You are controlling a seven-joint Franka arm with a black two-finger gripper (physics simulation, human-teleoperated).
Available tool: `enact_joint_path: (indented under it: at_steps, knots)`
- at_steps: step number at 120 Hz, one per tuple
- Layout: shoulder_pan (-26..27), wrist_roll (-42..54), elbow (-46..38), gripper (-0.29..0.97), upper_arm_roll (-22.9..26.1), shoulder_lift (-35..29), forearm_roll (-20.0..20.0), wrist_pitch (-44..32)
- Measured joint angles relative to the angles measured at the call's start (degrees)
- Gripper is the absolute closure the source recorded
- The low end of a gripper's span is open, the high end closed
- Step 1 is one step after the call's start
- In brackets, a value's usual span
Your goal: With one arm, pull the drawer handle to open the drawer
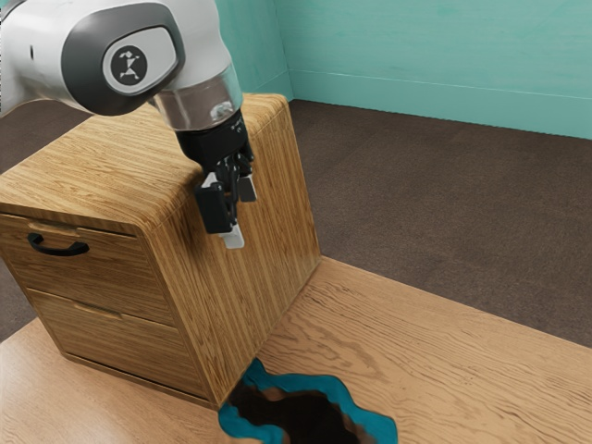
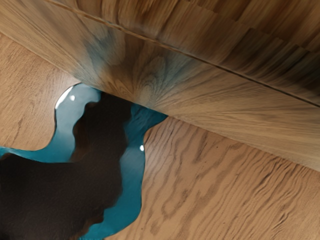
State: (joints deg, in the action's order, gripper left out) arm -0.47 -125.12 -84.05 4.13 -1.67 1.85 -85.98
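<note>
Teal-rimmed dark irregular patch in the pale wooden tabletop lies nearest you, one of its kind, below the black two-finger pincer. You have one oak-grain wooden cabinet with two drawer fronts, both looking shut. One black curved drawer handle sits on the upper front, well apart from the pincer toward the exterior view's left. Your white-and-grey arm bends down over the cabinet top, and the pincer points downward just beside the side panel — wide or narrow, you cannot tell. A dark emblem marks the grey joint cap; the marks on the hand are too small to read.
</note>
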Motion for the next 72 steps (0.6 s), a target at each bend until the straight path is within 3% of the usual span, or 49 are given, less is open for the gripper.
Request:
enact_joint_path:
  at_steps: [72]
  knots:
    - [-0.8,-5.7,0.2,0.0,0.0,0.5,0.0,-0.1]
